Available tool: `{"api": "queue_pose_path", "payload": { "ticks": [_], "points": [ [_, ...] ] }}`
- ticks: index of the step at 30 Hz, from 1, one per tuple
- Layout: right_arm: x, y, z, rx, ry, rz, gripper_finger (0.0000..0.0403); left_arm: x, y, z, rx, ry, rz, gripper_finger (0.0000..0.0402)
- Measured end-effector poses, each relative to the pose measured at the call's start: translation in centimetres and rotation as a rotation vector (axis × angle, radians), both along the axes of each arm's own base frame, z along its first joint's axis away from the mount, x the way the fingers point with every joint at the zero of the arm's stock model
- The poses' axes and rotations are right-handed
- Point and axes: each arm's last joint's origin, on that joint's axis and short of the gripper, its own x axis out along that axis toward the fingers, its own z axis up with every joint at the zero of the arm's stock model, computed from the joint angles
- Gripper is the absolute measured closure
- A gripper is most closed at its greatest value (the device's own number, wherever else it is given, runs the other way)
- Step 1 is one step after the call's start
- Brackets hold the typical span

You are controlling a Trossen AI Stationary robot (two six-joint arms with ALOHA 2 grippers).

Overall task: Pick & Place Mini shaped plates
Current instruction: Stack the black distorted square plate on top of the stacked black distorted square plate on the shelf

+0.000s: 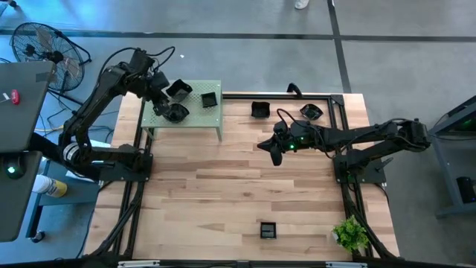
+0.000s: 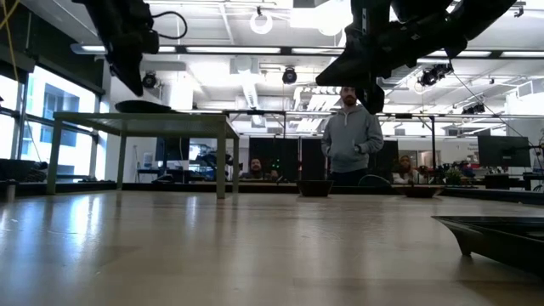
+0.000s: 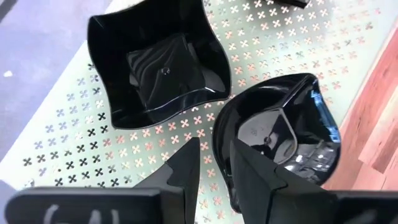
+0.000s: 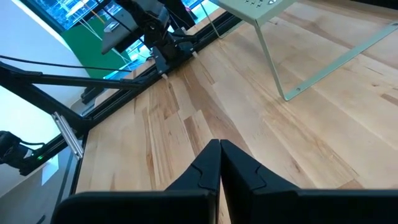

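Overhead: left gripper (image 1: pixel 167 104) above the pale green perforated stand (image 1: pixel 195 119) at table's far left corner. In left wrist view, fingers (image 3: pixel 249 177) slightly parted, straddling near rim of a rounded black plate (image 3: pixel 280 140) resting on the stand's top; grip or mere contact, cannot tell. Wavy-edged square plate (image 3: pixel 158 68) just beside it, also on the stand. Small square dish (image 1: pixel 209 99) farther along the stand's top, apart from the other two.

Right gripper (image 1: pixel 275 149) over bare wood near table centre, jaws closed tight, nothing between them; right wrist view shows fingertips (image 4: pixel 219 163) meeting above the wooden tabletop (image 4: pixel 186 124), stand legs in view beyond.

Remaining plates on the table: one black dish (image 1: pixel 259 110) just past the stand's right edge along far side, another (image 1: pixel 311 112) near far right corner, a third (image 1: pixel 268 230) alone toward near edge. Small green plant (image 1: pixel 349 234) at near right corner.

Low view: dish rim (image 2: pixel 497 229) close at right; person in grey hoodie (image 2: pixel 353 140) standing beyond the table.
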Motion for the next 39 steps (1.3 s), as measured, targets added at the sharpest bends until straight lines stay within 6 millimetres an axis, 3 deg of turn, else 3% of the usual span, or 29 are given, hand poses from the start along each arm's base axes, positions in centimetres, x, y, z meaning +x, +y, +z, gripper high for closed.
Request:
{"api": "queue_pose_path", "payload": {
  "ticks": [10, 15, 19, 30, 39],
  "points": [
    [0.0, 0.0, 0.0, 0.0, 0.0, 0.001, 0.0399, 0.6, -2.2, 1.0, 0.035, -0.027, -0.025, 0.0331],
    [0.0, 0.0, 0.0, 0.0, 0.0, 0.001, 0.04, 2.4, -4.0, 1.7, -0.02, -0.225, -0.05, 0.0388],
    [0.0, 0.0, 0.0, -0.004, 0.0, 0.002, 0.04, 4.0, -5.7, 1.9, -0.001, -0.415, -0.083, 0.0392],
    [0.0, -0.5, 0.2, 0.003, 0.002, -0.024, 0.0401, 7.0, -10.6, -2.2, -0.018, -0.622, -0.058, 0.04],
    [-0.2, -4.0, 1.9, -0.013, 0.078, -0.145, 0.0401, 8.8, -13.5, -4.7, -0.029, -0.7, -0.052, 0.0401]
  ]
}}
